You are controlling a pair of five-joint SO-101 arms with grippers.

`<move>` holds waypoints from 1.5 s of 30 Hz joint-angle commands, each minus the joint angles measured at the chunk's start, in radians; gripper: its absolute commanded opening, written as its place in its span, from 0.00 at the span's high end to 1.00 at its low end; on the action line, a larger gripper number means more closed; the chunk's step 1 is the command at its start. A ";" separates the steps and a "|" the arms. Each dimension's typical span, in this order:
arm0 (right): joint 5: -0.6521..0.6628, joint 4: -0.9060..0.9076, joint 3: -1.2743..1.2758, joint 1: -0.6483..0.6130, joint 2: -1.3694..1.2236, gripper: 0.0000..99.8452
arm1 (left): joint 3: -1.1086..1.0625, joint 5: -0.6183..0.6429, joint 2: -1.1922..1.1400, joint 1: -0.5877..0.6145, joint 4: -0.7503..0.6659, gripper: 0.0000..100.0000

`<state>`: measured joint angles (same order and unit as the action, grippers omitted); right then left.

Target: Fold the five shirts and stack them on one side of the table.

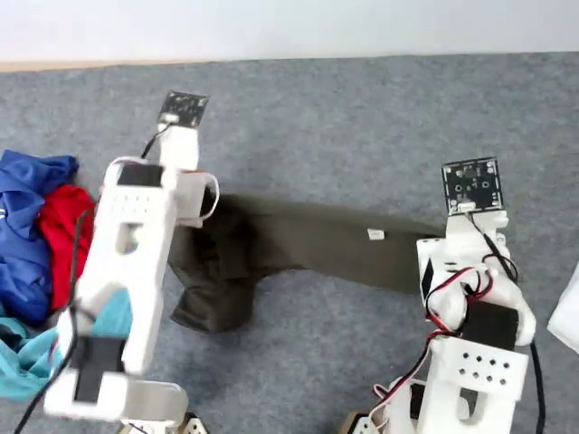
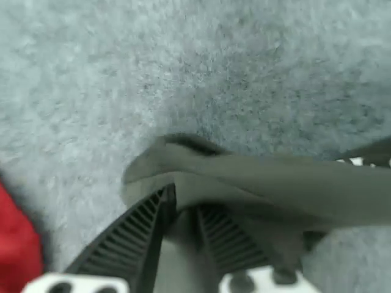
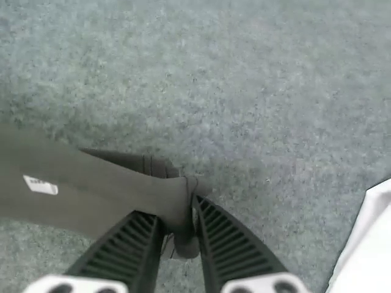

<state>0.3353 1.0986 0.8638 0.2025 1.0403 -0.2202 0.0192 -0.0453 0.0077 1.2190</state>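
Note:
A dark olive shirt (image 1: 308, 244) is stretched across the middle of the grey table between both arms, its lower part bunched and hanging toward the front left. My left gripper (image 2: 182, 204) is shut on one end of the olive shirt (image 2: 275, 183), pinching a fold between its black ribbed fingers (image 2: 137, 229). At the other end my right gripper (image 3: 180, 210) is shut on the olive shirt (image 3: 79, 183), whose white label (image 3: 40, 185) shows near the jaws. In the high view the left arm (image 1: 136, 244) stands at the left and the right arm (image 1: 470, 298) at the right.
A heap of shirts lies at the table's left edge: blue (image 1: 27, 226), red (image 1: 63, 226) and light turquoise (image 1: 36, 357). A white shirt (image 1: 568, 312) shows at the right edge, also in the right wrist view (image 3: 366, 244). Bare grey carpet (image 1: 362, 127) lies behind the arms.

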 commanded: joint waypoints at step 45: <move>-0.046 -0.024 -0.003 0.016 0.008 0.99 | 1.273 -0.269 -0.723 0.180 0.503 0.76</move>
<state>0.3000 1.0894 0.8669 0.2102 1.0388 1.0088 -0.2401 -0.8355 0.1488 1.7269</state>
